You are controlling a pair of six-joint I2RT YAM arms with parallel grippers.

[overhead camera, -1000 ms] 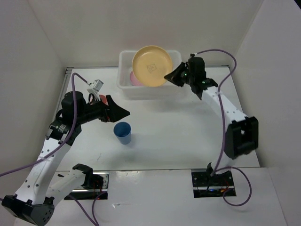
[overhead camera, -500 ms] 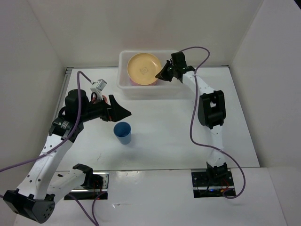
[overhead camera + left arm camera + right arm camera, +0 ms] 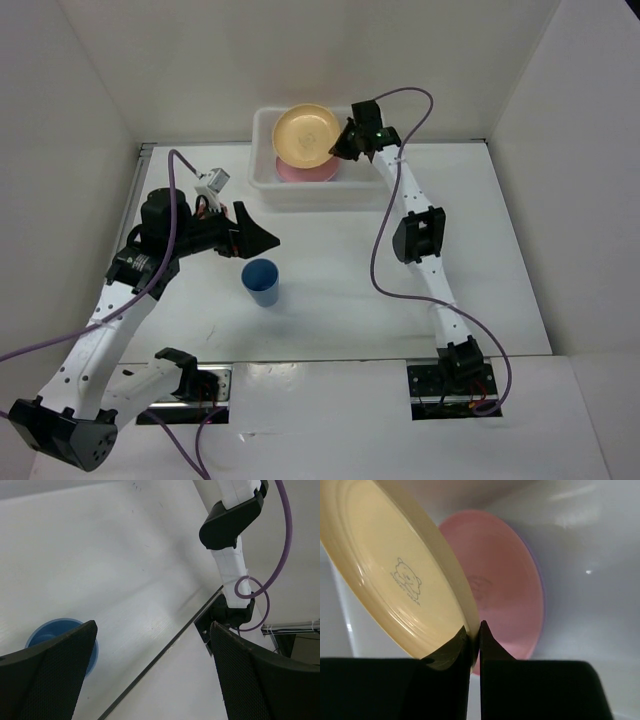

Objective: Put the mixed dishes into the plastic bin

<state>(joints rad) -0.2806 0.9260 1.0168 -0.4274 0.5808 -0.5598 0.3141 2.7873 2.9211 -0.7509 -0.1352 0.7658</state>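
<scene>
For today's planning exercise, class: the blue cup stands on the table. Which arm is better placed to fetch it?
Left. The left pincer, open, hangs near the blue cup, while the right pincer is shut on the yellow plate over the bin.

Yel. plate (image 3: 306,136) tilted over pink plate (image 3: 300,172) in bin (image 3: 310,195), blue cup (image 3: 261,281) outside.

White counter (image 3: 350,270), matte, w/ a few faint dark scuffs (image 3: 134,486). White panels box it in: back wall (image 3: 300,50), left wall (image 3: 60,150), right wall (image 3: 580,150). At near edge, thin dark seam (image 3: 320,362) btwn counter & white front board (image 3: 330,430).
</scene>
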